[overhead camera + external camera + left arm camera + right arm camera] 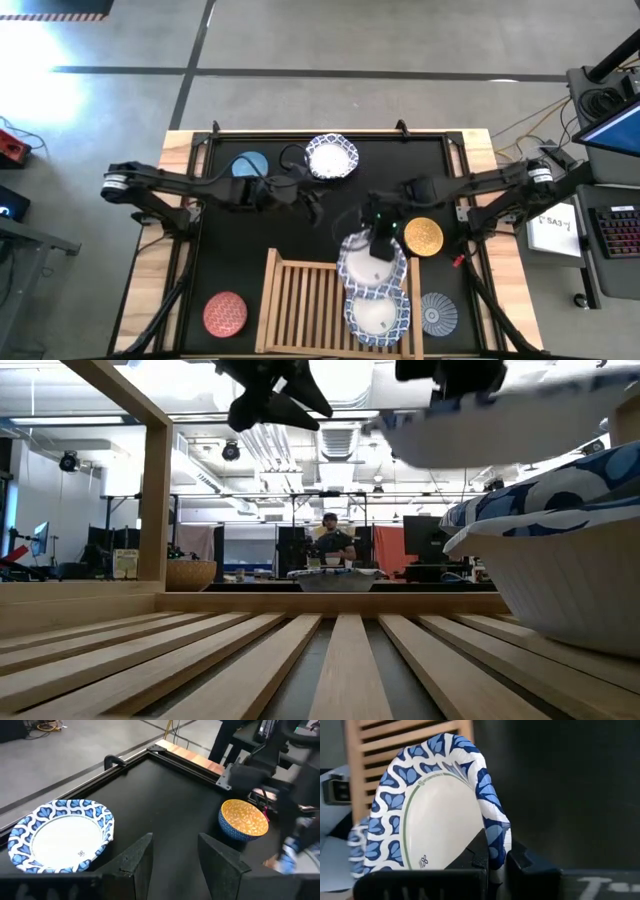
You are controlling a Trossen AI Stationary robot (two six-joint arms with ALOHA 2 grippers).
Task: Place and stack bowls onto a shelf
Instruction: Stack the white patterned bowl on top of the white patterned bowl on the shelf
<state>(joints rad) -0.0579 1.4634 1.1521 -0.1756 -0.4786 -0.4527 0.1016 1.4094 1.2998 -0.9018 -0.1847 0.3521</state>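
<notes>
My right gripper is shut on a white bowl with a blue-patterned rim, held over the far right part of the wooden shelf. A second white bowl rests by its base on the shelf's slats, just nearer. My left gripper hangs open over the black mat and touches nothing. A third white bowl sits on the mat near the far edge. The yellow bowl stands beside the right arm. My right gripper holds the white bowl by its wavy rim. One finger is inside the bowl and one outside, pinching the rim between them. In the low view the bowl hangs clear above the bowl on the shelf, roughly level.
A blue bowl sits on the mat at far left. A red bowl lies left of the shelf, and a grey-blue bowl lies right of it. The shelf's left half is bare slats. A person shows far behind the table.
</notes>
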